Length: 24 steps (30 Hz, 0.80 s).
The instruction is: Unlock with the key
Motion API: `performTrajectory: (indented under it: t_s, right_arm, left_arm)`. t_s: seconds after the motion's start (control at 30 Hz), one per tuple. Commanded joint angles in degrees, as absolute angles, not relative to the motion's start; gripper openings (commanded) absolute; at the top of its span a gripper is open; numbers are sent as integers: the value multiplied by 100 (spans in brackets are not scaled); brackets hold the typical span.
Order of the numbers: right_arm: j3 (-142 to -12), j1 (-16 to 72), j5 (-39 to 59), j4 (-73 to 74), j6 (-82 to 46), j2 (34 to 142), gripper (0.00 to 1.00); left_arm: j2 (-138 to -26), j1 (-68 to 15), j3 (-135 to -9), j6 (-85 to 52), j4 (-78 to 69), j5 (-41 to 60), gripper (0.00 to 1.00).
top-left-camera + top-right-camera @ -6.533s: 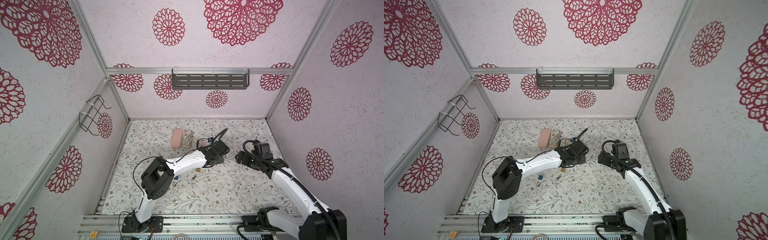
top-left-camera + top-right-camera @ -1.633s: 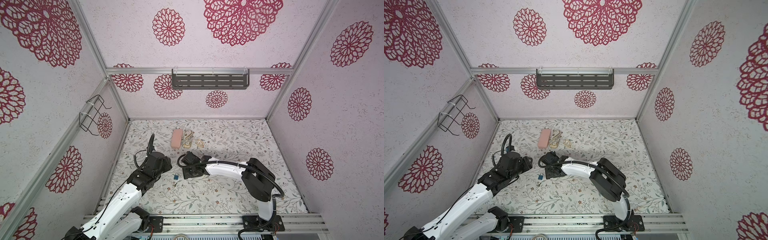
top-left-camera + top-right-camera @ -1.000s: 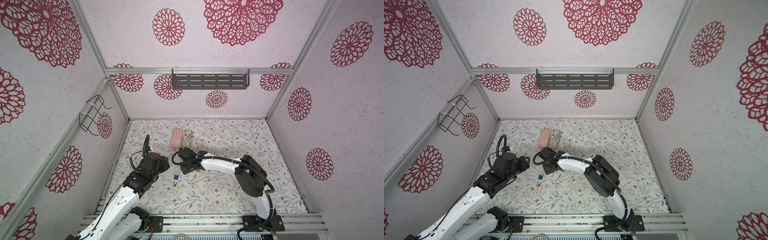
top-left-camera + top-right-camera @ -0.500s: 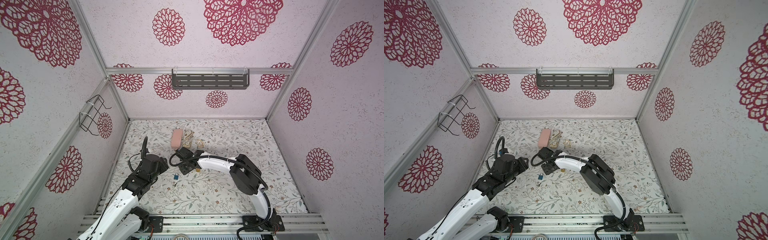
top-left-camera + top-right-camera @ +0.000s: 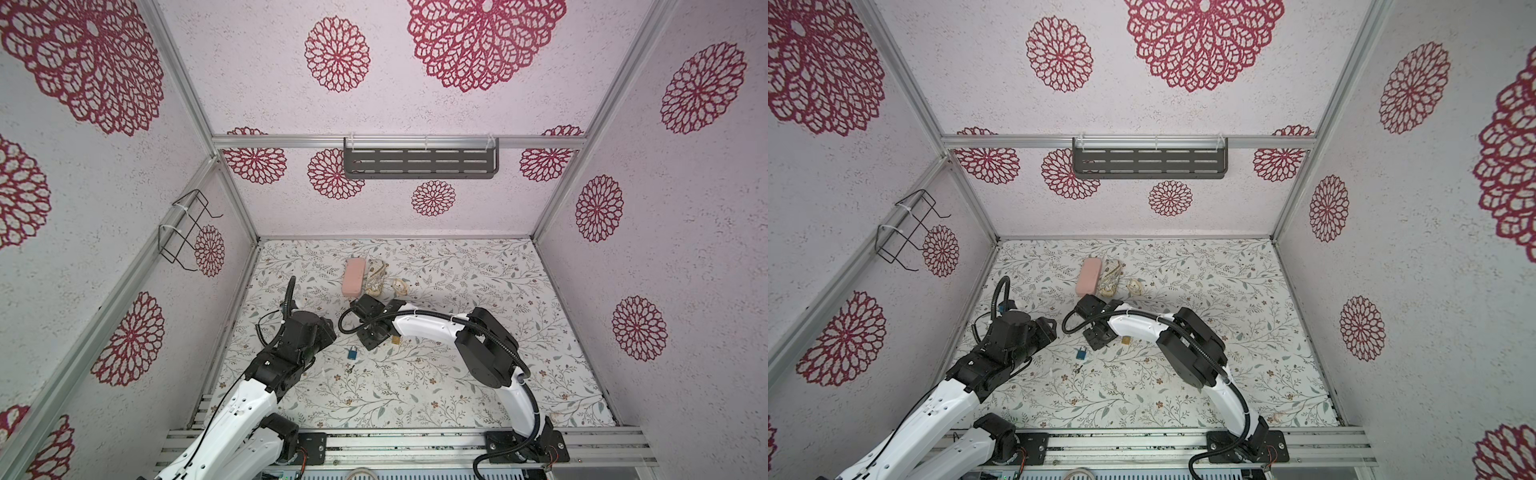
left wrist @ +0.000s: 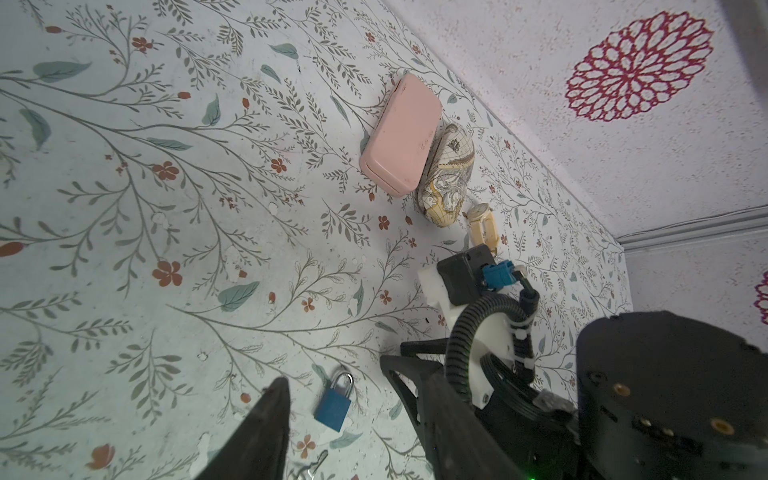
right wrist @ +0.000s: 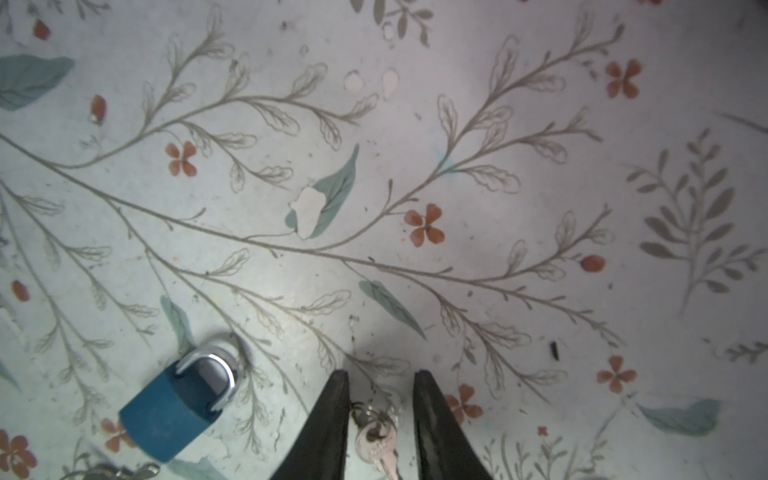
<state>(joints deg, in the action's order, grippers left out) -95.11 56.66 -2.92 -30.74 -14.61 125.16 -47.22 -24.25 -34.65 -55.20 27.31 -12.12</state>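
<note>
A blue padlock (image 5: 353, 353) (image 7: 178, 411) with a silver shackle lies flat on the floral floor. A small silver key (image 7: 376, 436) on a ring lies between the fingers of my right gripper (image 7: 380, 374) (image 5: 371, 338), which is low over the floor just right of the padlock. Its jaws are narrow but still apart, with a gap beside the key. My left gripper (image 6: 332, 370) (image 5: 328, 332) hovers open to the left of the padlock, holding nothing. Another key bunch (image 5: 350, 369) (image 6: 316, 461) lies just in front of the padlock.
A small brass-coloured thing (image 5: 395, 340) lies by the right arm's wrist. A pink case (image 5: 354, 277), a patterned pouch (image 5: 375, 280) and a cream watch (image 5: 400, 286) sit behind the grippers. A dark shelf (image 5: 419, 162) hangs on the back wall and a wire basket (image 5: 183, 230) on the left wall.
My right arm has swung across from the right and come down beside the padlock, and its jaws have narrowed around the key. The left arm has drawn back to the left.
</note>
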Motion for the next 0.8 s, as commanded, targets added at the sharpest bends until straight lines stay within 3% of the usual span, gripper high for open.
performTrajectory:
  t_s: [0.0, 0.77]
  right_arm:
    - [-9675, 5632, -248, -3320, -1344, 12621, 26]
    - [-9431, 5618, -445, -3229, -1457, 12322, 5]
  left_arm:
    - [-4658, -2353, -3409, -5607, 2672, -1245, 55]
    - [-4696, -2310, -3349, -5660, 2514, -1082, 55]
